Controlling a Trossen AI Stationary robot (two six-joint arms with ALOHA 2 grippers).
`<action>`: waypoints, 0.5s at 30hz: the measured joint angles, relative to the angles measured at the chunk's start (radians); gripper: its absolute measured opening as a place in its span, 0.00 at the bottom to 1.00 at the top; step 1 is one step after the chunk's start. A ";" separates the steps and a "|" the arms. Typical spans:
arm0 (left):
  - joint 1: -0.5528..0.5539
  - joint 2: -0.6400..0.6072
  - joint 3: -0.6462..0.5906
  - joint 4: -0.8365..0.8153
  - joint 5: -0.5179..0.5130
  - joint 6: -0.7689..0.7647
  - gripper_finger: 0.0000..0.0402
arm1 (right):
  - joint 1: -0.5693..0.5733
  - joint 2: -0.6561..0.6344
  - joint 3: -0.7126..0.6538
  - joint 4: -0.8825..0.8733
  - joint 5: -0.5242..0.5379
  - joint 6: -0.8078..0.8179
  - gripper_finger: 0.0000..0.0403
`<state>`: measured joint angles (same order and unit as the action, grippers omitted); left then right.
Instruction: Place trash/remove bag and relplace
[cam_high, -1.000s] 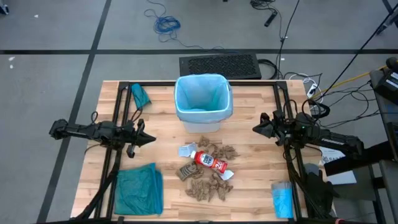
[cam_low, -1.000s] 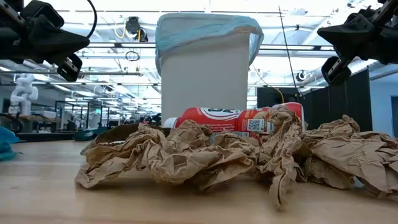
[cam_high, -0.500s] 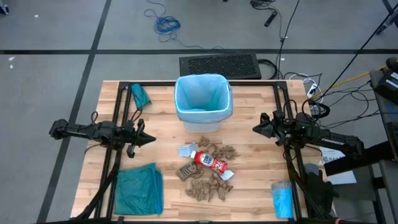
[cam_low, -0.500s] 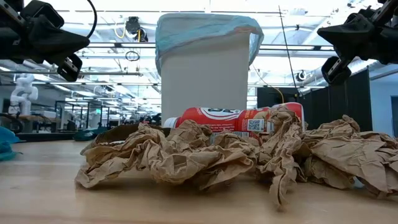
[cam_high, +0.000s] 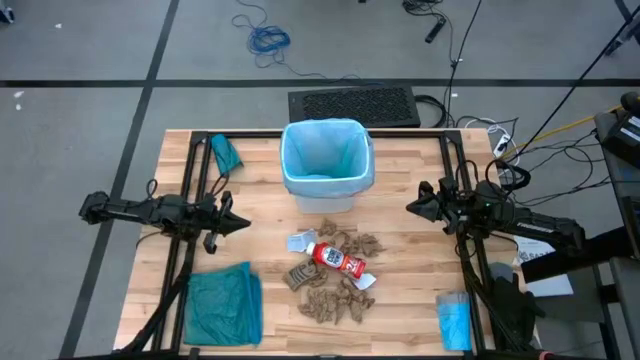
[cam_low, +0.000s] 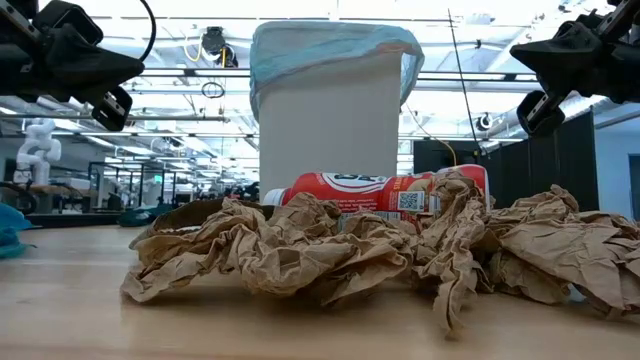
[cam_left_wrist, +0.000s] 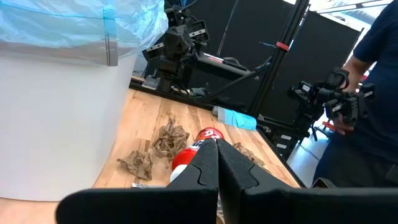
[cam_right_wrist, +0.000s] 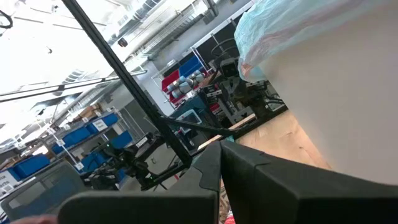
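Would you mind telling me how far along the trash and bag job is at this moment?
Done: only the pale blue bag already lining the white bin. In hand: nothing; the left gripper and right gripper hover shut and empty either side of the table. Left: the brown paper scraps, red-and-white bottle and whitish wrapper still lie on the table, then the bag swap.

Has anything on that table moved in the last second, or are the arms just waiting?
Nothing visibly changed. Both arms hang still above the table, left gripper and right gripper shut and empty; the trash lies untouched before the lined bin.
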<state>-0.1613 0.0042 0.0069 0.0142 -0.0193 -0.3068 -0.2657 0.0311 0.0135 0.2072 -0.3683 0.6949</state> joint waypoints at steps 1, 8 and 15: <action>0.000 0.000 0.000 0.000 0.000 0.000 0.00 | 0.000 0.000 0.000 0.009 0.000 0.000 0.00; 0.000 0.000 0.000 0.000 0.000 0.000 0.00 | 0.000 0.000 0.000 0.149 0.000 0.239 0.00; 0.012 0.000 0.000 0.012 -0.072 0.311 0.00 | 0.000 0.000 0.000 0.190 0.000 0.285 0.00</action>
<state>-0.1498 0.0041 0.0071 0.0266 -0.0909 0.0045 -0.2661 0.0307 0.0132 0.3969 -0.3683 0.9795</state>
